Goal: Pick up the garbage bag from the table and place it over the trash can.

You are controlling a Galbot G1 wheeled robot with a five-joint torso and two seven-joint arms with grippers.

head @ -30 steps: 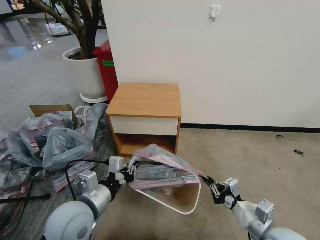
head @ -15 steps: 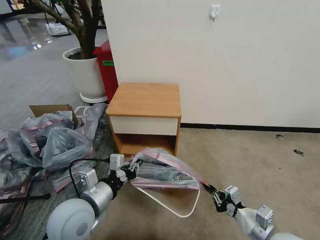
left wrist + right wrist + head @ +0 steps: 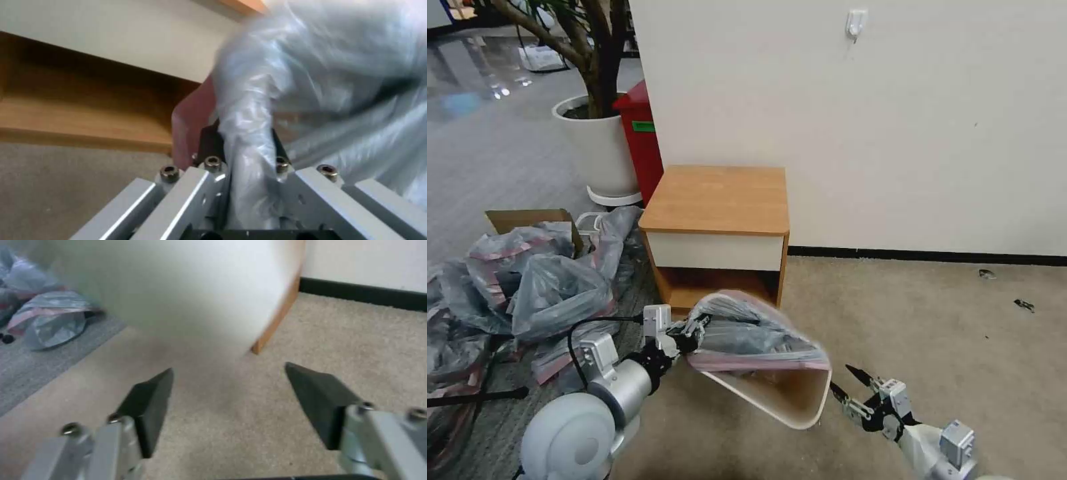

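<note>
Left pincer [image 3: 690, 331] clamps the garbage bag [image 3: 747, 333]; right pincer [image 3: 847, 387] gapes empty.

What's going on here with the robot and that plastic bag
The robot is fitting a garbage bag over a cream trash can on the carpet in front of the wooden nightstand. The left gripper is clamped on the bag's edge. The right gripper is open beside the can's rim, holding nothing. The bag covers the far part of the opening, and the can looks tipped toward the robot.
</note>
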